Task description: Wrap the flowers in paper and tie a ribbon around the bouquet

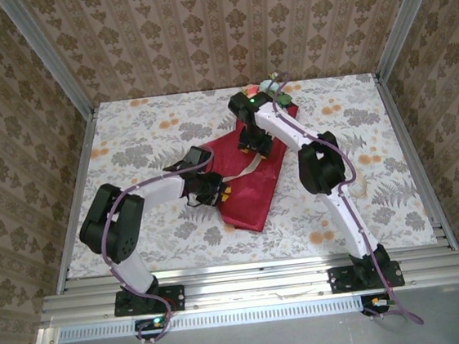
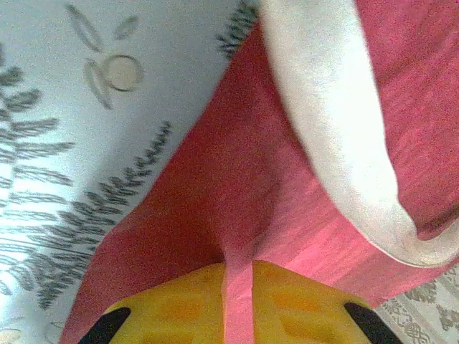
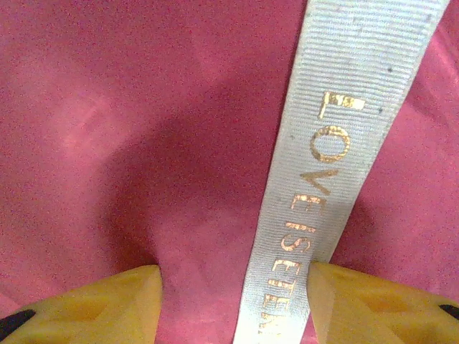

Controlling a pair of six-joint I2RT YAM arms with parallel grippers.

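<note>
The red paper [image 1: 248, 188] lies folded over the flowers [image 1: 275, 93], whose blooms poke out at its far end. The pale ribbon [image 1: 250, 168] runs across the paper. My left gripper [image 1: 216, 193] sits at the paper's left edge, its yellow fingers [image 2: 176, 309] shut on a raised fold of the paper [image 2: 244, 215], with the ribbon [image 2: 337, 136] curving past. My right gripper [image 1: 256, 141] is pressed down on the paper [image 3: 143, 143], open. The ribbon [image 3: 323, 179], printed with gold letters, passes between its fingertips [image 3: 122, 301] against the right one.
A flower-print tablecloth [image 1: 144, 140] covers the table. Metal rails [image 1: 250, 285] run along the near edge, and patterned walls close the other three sides. The right arm's elbow [image 1: 321, 164] hangs just right of the paper.
</note>
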